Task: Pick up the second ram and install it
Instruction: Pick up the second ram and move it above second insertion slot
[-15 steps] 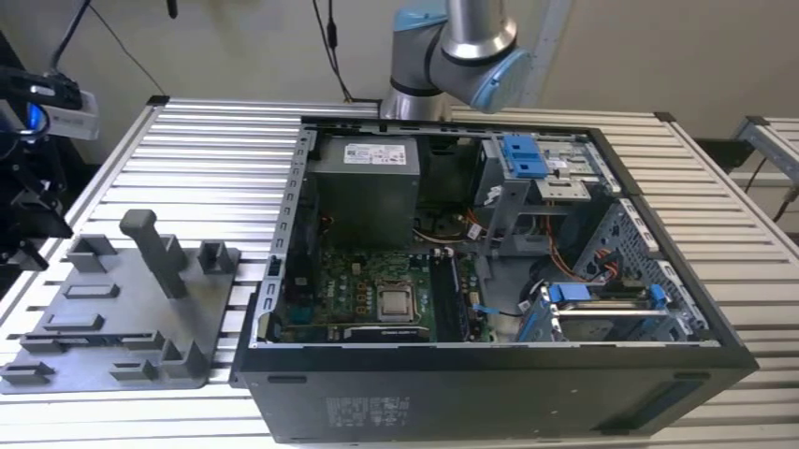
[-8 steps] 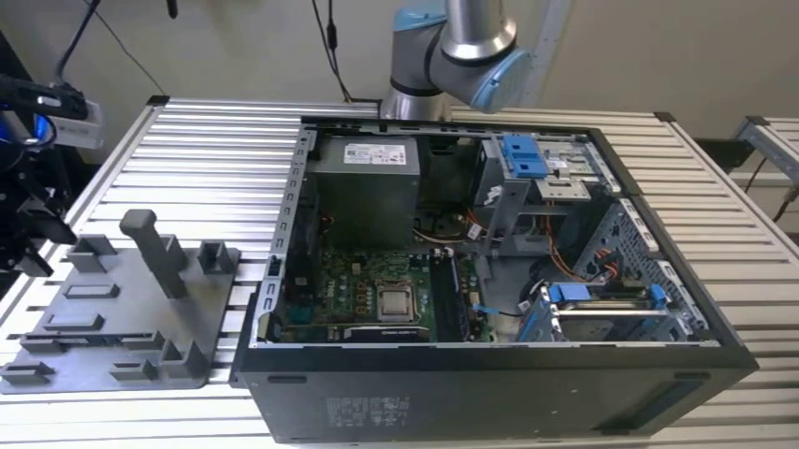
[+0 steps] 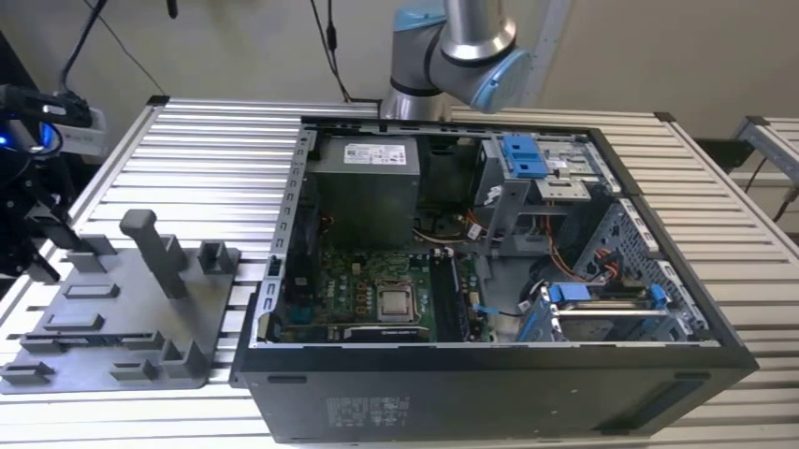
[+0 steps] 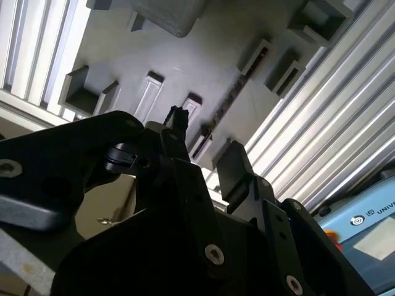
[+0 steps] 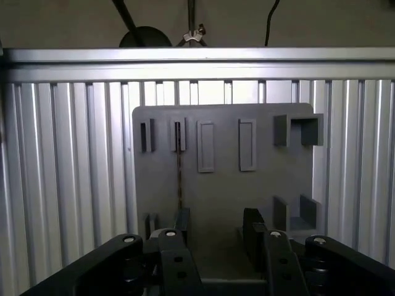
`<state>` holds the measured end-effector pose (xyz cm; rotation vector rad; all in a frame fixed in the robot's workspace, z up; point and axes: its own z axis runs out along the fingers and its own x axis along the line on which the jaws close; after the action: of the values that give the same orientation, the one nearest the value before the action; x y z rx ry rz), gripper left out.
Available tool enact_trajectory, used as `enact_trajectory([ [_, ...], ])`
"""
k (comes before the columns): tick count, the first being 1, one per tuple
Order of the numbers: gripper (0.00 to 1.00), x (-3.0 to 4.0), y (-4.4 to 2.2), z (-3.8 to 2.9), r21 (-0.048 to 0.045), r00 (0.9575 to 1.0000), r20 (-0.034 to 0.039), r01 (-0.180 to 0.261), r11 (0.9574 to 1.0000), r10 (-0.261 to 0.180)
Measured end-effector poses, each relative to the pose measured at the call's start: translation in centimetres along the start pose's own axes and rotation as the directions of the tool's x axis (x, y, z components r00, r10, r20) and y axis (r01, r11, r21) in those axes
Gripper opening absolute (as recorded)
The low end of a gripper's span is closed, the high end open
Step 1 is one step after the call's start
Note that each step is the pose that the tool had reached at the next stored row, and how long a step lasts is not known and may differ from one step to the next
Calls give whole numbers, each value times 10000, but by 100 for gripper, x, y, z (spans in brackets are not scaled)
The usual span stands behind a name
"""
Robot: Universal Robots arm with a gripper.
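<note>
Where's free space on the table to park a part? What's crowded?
Bare slats between the grey tray and the table's far edge. Another strip lies on the exterior view's right of the computer case. Crowded: the case interior, and the tray's posts and slots under the open gripper.

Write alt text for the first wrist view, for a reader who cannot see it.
The open gripper, holding nothing, faces a grey fixture tray lying on a ribbed metal table. A thin dark strip, likely the second ram seen edge-on, stands in one tray slot.
</note>
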<state>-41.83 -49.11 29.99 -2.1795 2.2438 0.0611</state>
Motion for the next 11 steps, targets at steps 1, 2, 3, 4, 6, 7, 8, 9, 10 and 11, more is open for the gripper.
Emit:
enact_trajectory([
  [1,48,2,1,11,-2,10000,-2,10,10000,-10],
  [2,48,4,1,25,-2,10000,-4,14,10000,-14],
  [3,48,5,0,37,-8,10000,-9,16,10000,-16],
  [4,48,8,-1,48,-19,10000,-13,17,10000,-17],
  [6,48,16,-1,70,-54,10000,-17,15,10000,-16],
  [7,48,20,-1,79,-76,10000,-19,14,10000,-14],
  [8,48,25,-2,89,-101,10000,-21,13,9999,-13],
  [9,48,29,-2,99,-125,10000,-23,12,9999,-12],
  [10,48,33,-2,109,-146,10000,-24,11,9999,-11],
  [11,48,38,-2,120,-166,10000,-25,10,9999,-11],
])
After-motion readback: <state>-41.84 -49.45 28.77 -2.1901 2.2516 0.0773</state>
